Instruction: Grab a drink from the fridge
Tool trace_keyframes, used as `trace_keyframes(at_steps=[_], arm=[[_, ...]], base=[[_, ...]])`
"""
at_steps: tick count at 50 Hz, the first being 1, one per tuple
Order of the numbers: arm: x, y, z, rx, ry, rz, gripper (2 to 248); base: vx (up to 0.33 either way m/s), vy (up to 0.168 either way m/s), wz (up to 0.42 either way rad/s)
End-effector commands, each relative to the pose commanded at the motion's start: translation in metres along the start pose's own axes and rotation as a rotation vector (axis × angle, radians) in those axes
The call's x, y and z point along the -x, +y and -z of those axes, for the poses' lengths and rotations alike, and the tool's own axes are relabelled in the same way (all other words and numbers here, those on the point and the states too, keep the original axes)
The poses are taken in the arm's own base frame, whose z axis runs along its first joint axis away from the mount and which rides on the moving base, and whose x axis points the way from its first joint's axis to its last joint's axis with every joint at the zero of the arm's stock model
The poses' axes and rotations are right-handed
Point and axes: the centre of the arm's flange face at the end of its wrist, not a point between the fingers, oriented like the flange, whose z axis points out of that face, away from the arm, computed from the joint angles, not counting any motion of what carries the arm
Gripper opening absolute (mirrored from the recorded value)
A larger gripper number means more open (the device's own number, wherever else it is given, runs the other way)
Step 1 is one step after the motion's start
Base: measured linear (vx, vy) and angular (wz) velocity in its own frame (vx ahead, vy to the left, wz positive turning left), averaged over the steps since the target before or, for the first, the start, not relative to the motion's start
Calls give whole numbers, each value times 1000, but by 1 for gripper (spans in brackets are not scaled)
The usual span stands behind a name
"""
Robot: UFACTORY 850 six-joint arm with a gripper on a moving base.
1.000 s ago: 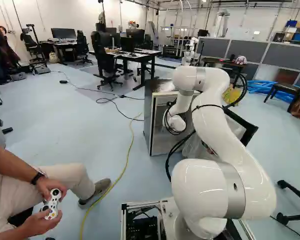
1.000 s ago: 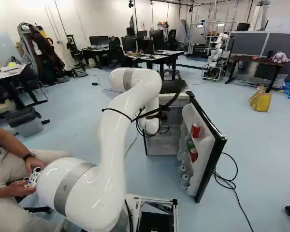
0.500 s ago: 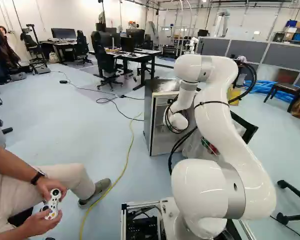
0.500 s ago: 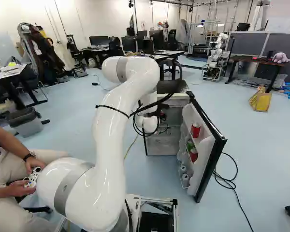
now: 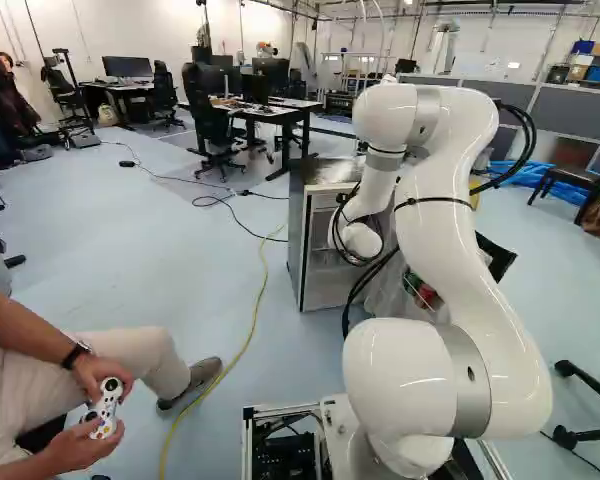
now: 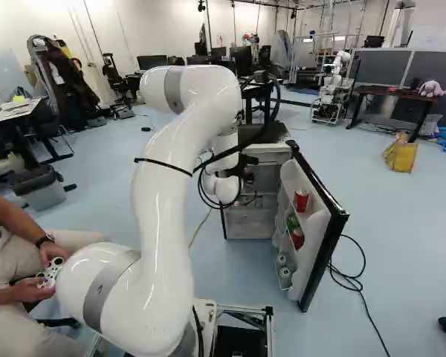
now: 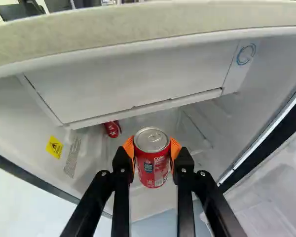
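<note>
clasping red can [image 7: 153, 160] between orange pads [image 7: 175, 148]

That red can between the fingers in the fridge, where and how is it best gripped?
Probably by the upper side wall of the red can, just below its lid, coming in through the open front of the fridge. Its body is round and straight-sided, so fingers on opposite sides should press evenly; they sit that way now.

White shelves [image 6: 285, 246] in the open fridge door [image 6: 317, 236], with red cans [image 6: 301, 201] and something green [image 6: 292, 222]
</note>
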Motion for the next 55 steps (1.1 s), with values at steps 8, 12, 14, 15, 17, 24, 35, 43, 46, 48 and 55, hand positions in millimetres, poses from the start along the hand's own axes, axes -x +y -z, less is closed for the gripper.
trace_keyframes(at_steps=[8, 12, 14, 15, 17, 24, 35, 43, 46, 48, 55], arm=[[-6, -2, 17, -1, -2, 0, 90], [-10, -2, 26, -1, -2, 0, 90], [-11, -3, 30, -1, -2, 0, 90], [-12, -3, 32, -1, -2, 1, 90], [-13, -3, 37, -2, -3, 1, 90], [-19, -4, 52, -2, -2, 1, 90], [-26, -6, 75, -4, 1, 2, 90], [-31, -8, 92, -5, 4, 2, 90], [-33, -8, 99, -5, 6, 2, 90], [-34, -9, 103, -5, 7, 2, 90], [-39, -10, 118, -6, 11, 3, 90]], base=[[0, 0, 0], [0, 0, 0], [0, 0, 0], [0, 0, 0], [0, 0, 0], [0, 0, 0], [0, 0, 0], [0, 0, 0], [0, 0, 0], [0, 0, 0], [0, 0, 0]])
